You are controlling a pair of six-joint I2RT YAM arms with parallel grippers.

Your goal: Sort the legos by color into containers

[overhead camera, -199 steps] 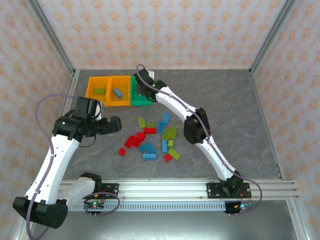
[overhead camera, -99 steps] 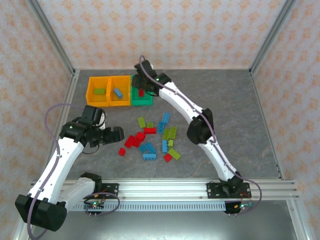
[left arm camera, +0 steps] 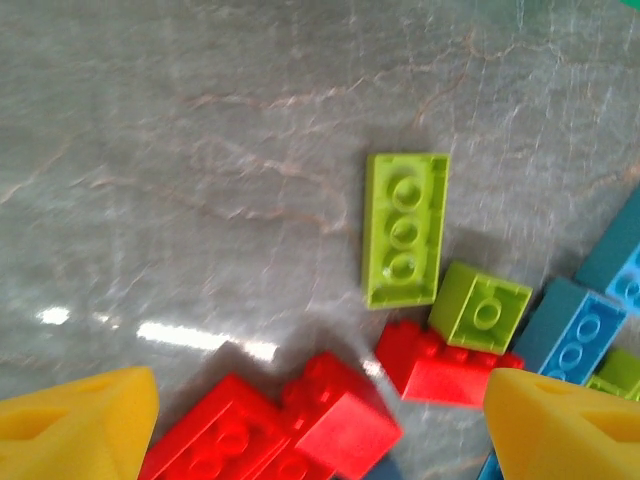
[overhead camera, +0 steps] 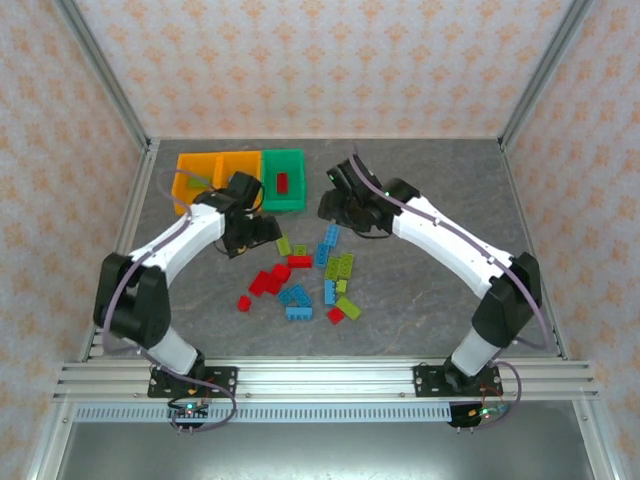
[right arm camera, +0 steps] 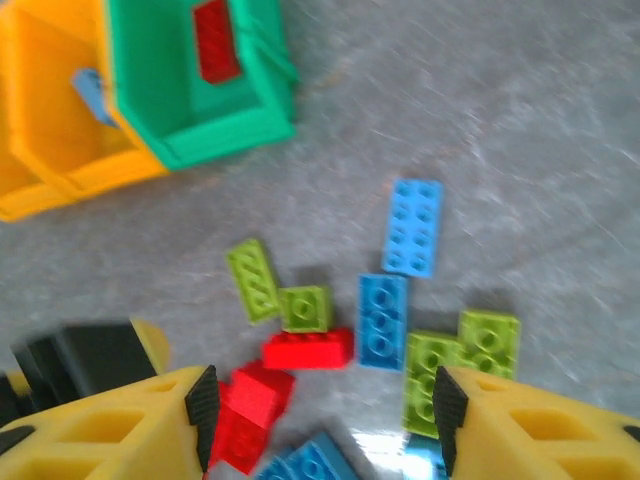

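Note:
The legos lie in a loose pile mid-table: lime bricks, red bricks and blue bricks. At the back left stand the containers: two orange-yellow bins and a green bin holding a red brick. My left gripper hovers open over the pile's left edge, with red bricks below its jaws and a lime brick ahead. My right gripper is open and holds nothing, above the pile's far side. Its view shows a red brick and a blue brick below.
The left arm arches over the front of the orange-yellow bins. In the right wrist view an orange-yellow bin holds a blue brick. Bare grey table stretches right of the pile. Metal frame posts edge the table.
My right gripper left the green bin, where a red brick now lies, and swung right over the pile, opening. The left arm swung from the front left to the pile's left edge.

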